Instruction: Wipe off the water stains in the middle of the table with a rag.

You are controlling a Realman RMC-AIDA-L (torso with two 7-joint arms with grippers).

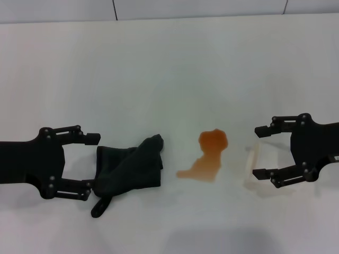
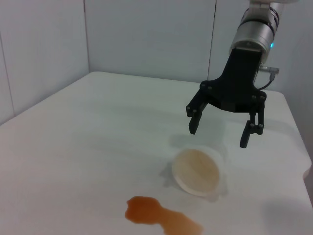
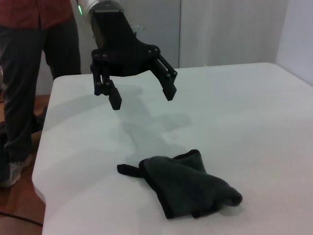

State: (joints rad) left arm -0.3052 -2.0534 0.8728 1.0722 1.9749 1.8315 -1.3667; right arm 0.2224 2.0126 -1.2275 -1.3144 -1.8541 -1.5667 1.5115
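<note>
On the white table [image 1: 169,63], the dark rag [image 1: 130,169] lay crumpled nearest the robot, under the left pincer [image 1: 90,161], whose fingers were spread apart above it. The water stains [image 1: 207,156] were seen in the middle, untouched, beside a tipped cup [image 1: 259,168] under the open right pincer [image 1: 260,152]. The rag would best be gripped by its bunched middle and dragged flat across the puddle.

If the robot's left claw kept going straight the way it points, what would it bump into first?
Probably the crumpled dark grey cloth rag. The open left gripper hangs above the white table, so it might pass over it.
</note>
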